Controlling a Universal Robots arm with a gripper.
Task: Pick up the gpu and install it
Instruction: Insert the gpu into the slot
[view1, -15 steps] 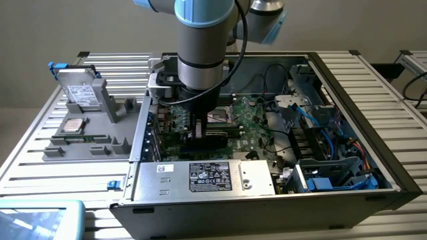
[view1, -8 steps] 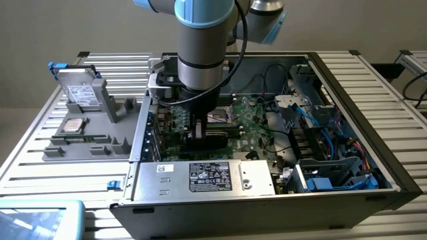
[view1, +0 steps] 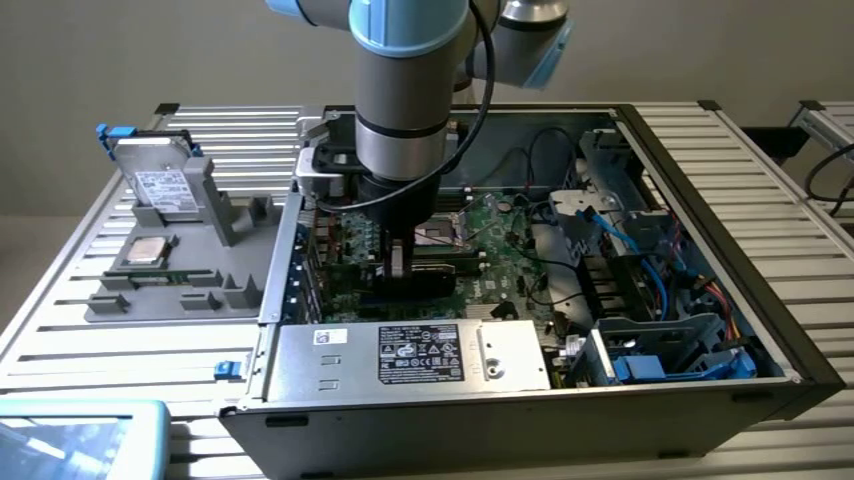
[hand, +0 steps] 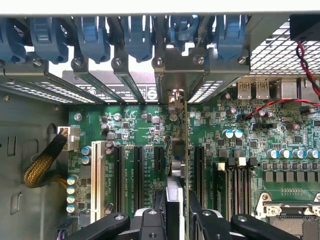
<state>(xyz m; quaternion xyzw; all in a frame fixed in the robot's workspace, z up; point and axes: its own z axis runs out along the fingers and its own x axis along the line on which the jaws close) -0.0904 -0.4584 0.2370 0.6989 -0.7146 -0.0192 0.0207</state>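
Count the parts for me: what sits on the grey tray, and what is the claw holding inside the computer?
Hard drive: 1, standing on the grey tray
Square chip: 1, lying flat on the tray
gpu: 1, gripped by the claw above the green motherboard
Memory stick: 1, in the tray's front slots
Total: 4

Your exterior view looks down from high and well back at the open computer case (view1: 694, 250), the arm entering from 12 o'clock. Your wrist view hangs close inside, facing straight down past the gripper (hand: 176, 210). Both share the motherboard (hand: 135, 125).
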